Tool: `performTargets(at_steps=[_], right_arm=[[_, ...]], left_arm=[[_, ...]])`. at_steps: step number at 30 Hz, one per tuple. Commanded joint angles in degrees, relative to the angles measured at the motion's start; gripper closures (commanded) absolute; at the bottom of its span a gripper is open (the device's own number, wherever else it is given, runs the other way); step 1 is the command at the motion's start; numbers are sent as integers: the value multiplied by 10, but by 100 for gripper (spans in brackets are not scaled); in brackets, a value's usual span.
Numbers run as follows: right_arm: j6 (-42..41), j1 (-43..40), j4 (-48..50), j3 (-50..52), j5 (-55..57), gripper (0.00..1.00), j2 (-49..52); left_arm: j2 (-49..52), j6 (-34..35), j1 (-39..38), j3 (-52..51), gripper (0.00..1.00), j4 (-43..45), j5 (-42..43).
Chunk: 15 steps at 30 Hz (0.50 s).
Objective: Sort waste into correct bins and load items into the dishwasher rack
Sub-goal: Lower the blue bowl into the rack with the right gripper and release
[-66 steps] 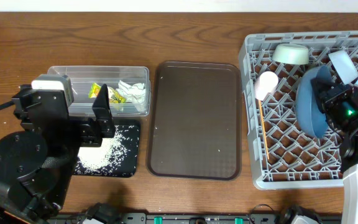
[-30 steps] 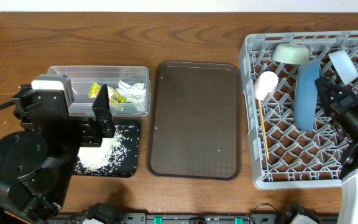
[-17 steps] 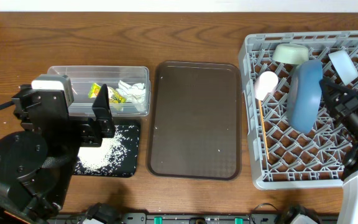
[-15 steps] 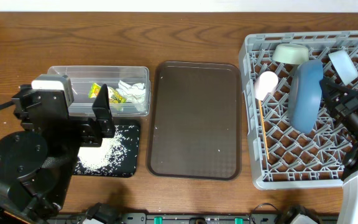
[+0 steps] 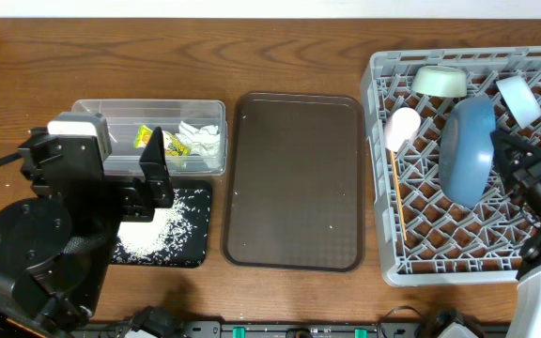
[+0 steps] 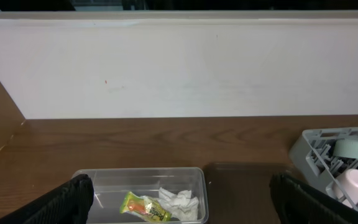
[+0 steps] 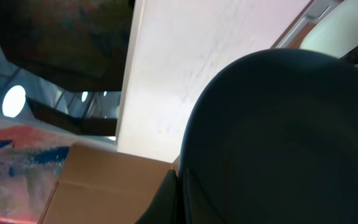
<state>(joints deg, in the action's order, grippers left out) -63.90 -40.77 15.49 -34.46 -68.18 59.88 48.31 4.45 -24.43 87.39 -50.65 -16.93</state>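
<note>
The blue bowl point(image 5: 466, 150) stands tilted on its edge in the light-grey dishwasher rack point(image 5: 383, 94). My right gripper point(image 5: 502, 150) is shut on its right rim. In the right wrist view the bowl point(image 7: 278, 137) fills the lower right of the frame, with one finger point(image 7: 169, 193) pressed against its edge. The rack also holds the mint-green bowl point(image 5: 440, 81), pink cup point(image 5: 403, 127), pale bowl point(image 5: 517, 99) and chopsticks point(image 5: 396, 188). My left gripper point(image 6: 182, 196) is open and empty above the clear tub point(image 5: 148, 106), which holds the snack wrapper point(image 5: 146, 138) and napkin point(image 5: 200, 139). Rice point(image 5: 153, 230) lies on the black tray point(image 5: 193, 255).
A dark brown serving tray point(image 5: 294, 178) lies between the bins and the rack. The left arm's base point(image 5: 36, 244) covers the table's front left and part of the black tray. A white wall point(image 6: 179, 68) runs behind the table.
The blue bowl went from leaning to standing nearly on edge, and now leans with its face more toward the camera. My right gripper has shifted slightly down and right. The left arm has not moved.
</note>
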Motion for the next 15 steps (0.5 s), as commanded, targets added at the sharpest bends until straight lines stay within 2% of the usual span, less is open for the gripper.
performTargets(at_steps=[1,4,9,15], right_arm=[[-5,-32,2,16,-14,99,5],[-13,-61,2,16,-19,96,5],[-23,-113,2,16,-17,84,5],[-23,-164,2,16,1,53,5]], left_arm=[[0,-3,3,7,6,1,-9],[0,-3,3,7,7,1,-9],[0,-3,3,7,6,1,-9],[0,-3,3,7,7,1,-9]])
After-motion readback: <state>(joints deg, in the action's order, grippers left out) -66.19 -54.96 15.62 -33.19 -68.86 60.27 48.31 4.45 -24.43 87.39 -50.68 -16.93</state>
